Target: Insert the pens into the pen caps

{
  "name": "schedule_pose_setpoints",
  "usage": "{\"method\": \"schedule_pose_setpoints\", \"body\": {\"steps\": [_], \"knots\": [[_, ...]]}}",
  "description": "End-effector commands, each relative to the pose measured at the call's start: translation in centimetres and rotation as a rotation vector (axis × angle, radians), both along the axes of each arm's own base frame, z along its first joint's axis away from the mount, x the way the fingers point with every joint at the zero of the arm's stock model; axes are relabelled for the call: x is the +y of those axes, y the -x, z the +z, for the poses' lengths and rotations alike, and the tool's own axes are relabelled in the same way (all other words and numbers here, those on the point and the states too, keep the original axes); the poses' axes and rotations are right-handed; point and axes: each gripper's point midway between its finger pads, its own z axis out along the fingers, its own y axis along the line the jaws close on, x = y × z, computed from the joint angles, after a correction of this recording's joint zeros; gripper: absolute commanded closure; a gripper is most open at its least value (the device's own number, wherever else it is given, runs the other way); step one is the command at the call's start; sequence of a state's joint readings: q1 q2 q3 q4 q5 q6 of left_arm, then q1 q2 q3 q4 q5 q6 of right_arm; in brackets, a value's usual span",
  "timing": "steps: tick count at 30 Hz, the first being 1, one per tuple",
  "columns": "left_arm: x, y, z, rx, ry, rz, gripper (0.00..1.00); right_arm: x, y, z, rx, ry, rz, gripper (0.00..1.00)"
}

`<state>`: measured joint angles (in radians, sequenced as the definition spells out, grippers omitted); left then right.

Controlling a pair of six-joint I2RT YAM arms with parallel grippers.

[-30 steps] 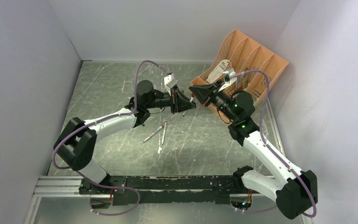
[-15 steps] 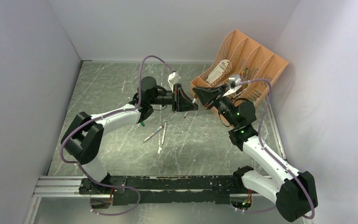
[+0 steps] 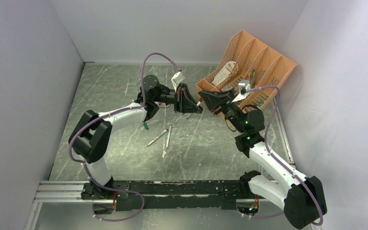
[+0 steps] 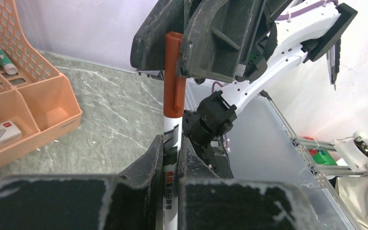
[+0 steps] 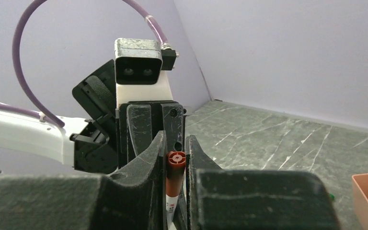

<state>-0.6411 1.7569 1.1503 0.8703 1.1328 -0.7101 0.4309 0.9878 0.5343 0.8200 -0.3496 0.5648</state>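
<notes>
Mid-air: left end effector point(image 4: 171, 143) holds pen point(image 4: 170, 201); right end effector point(image 5: 176, 143), seemingly cap point(image 4: 174, 81).

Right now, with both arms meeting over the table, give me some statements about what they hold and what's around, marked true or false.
The left tool is shut on a white pen. True.
The right tool grips a green cap. False: its cap is reddish-brown.
Loose pens lie on the table. True.
The orange organiser stands by the left wall. False: it sits in the far right corner.
</notes>
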Motion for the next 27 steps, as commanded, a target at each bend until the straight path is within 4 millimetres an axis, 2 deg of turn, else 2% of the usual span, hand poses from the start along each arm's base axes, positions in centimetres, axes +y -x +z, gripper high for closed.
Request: {"method": "schedule_pose_setpoints", "body": {"steps": [1,3,6,7,9,12,16,20,23,27], "knots": [[1.8,-4.7,11.1,-0.254,0.29,0.253,0.93,2.7,4.3,-9.7,0.318,0.177,0.244,0.99],[1.6,-5.7,8.2,-0.194,0.218,0.29,0.93,1.9,3.6,-6.1,0.275,0.151,0.176,0.93],[2.0,-6.8,2.4,-0.1,0.125,0.365,0.93,-0.6,2.8,-0.7,0.188,0.074,0.011,0.69],[2.3,-7.3,0.6,-0.069,0.097,0.391,0.93,-1.5,2.6,0.3,0.169,0.067,-0.044,0.62],[3.0,-8.5,-2.5,-0.014,0.056,0.432,0.93,-2.9,2.4,1.4,0.145,0.071,-0.128,0.55],[3.9,-10.5,-6.7,0.045,-0.008,0.484,0.93,-3.9,2.0,0.9,0.156,0.099,-0.189,0.5],[4.0,-14.1,-12.3,0.11,-0.154,0.594,0.93,-3.5,2.0,-1.8,0.22,0.109,-0.165,0.49],[5.1,-18.7,-17.7,0.193,-0.401,0.807,0.93,-2.7,2.3,-4.3,0.276,0.101,-0.114,0.49],[7.2,-21.3,-20.4,0.188,-0.582,0.981,0.93,-2.5,2.4,-5.8,0.307,0.114,-0.106,0.49],[9.6,-22.7,-21.7,0.171,-0.711,1.101,0.93,-2.6,2.3,-6.6,0.322,0.152,-0.11,0.49]]}}
